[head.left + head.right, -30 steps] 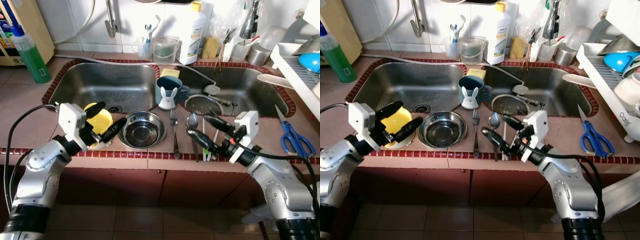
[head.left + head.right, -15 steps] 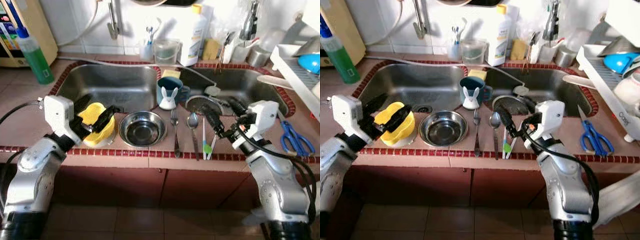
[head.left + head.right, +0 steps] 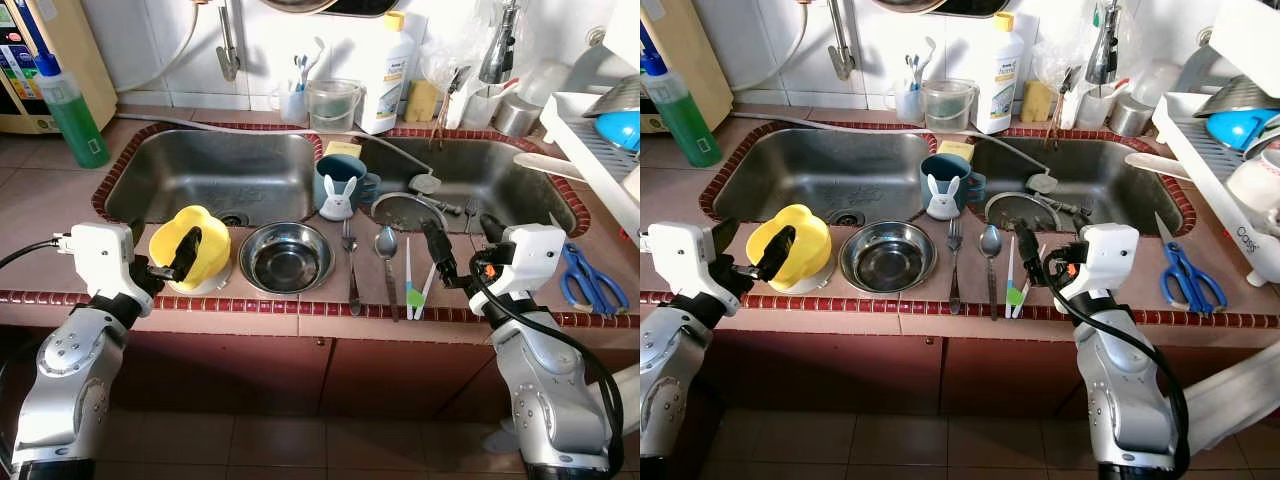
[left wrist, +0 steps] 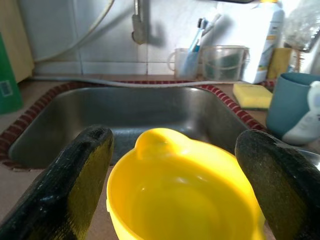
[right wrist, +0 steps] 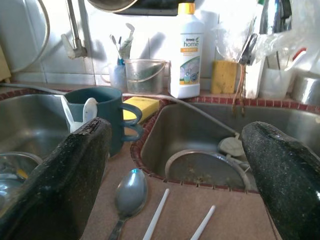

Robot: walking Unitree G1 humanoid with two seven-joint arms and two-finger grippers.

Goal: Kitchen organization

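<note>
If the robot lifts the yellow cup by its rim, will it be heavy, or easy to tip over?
The yellow cup looks like thin plastic and seems empty in the left wrist view, so it is probably light. It stands upright between the open fingers of the left gripper, and being light, a push from one finger might tip it.

Both arms forward, left gripper (image 3: 160, 258) and right gripper (image 3: 462, 256) jaws apart.
</note>
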